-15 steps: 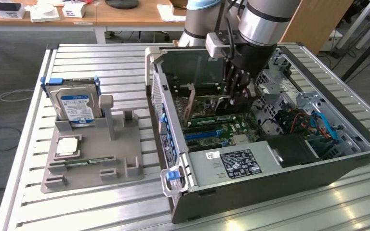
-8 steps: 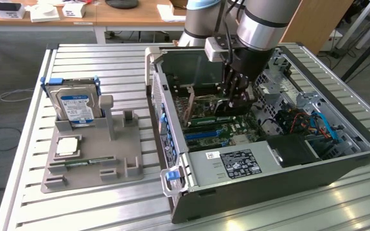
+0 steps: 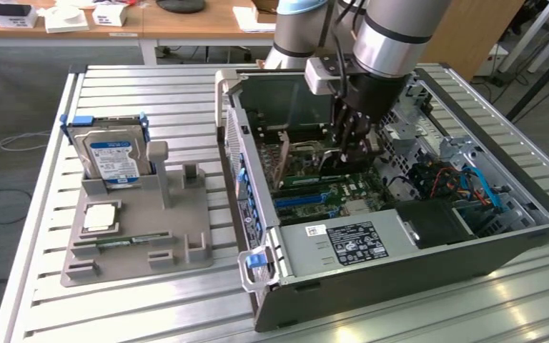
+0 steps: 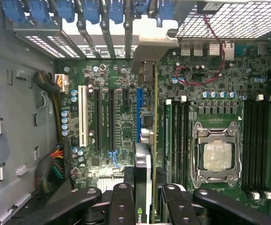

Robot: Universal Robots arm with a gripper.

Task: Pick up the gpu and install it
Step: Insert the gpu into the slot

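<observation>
The arm is seen reaching down into the open computer case (image 3: 399, 286), which is laid on its side on the slatted metal bench (image 3: 160, 307). The end effector (image 4: 142, 190) is sunk deep in the case, above the motherboard (image 4: 112, 84). Its black fingers (image 4: 121, 199) are closed in from both sides, and the gpu (image 4: 143, 164) is pinched between them.

From the wrist view, the card is seen edge-on, held upright over the board. It is lined up right beside the long blue slot (image 4: 139, 112), with the memory slots on its other side. Its silver end bracket (image 4: 154, 44) is pointed at the rear wall of the case, short of the row of blue-clipped slot openings (image 4: 86, 11). Whether the card's edge is already seated in the slot cannot be told. The processor socket (image 4: 217, 154) is seen well apart from the card, beyond the memory slots.

In the exterior view, a grey parts holder (image 3: 136, 250) is set on the bench at the exterior view's left of the case. A hard drive (image 3: 112, 153) with a blue-white label is stood upright at its far end. A square processor (image 3: 100, 216) is laid flat in front of it, and a narrow green memory stick (image 3: 122, 243) is laid nearer the front.
</observation>
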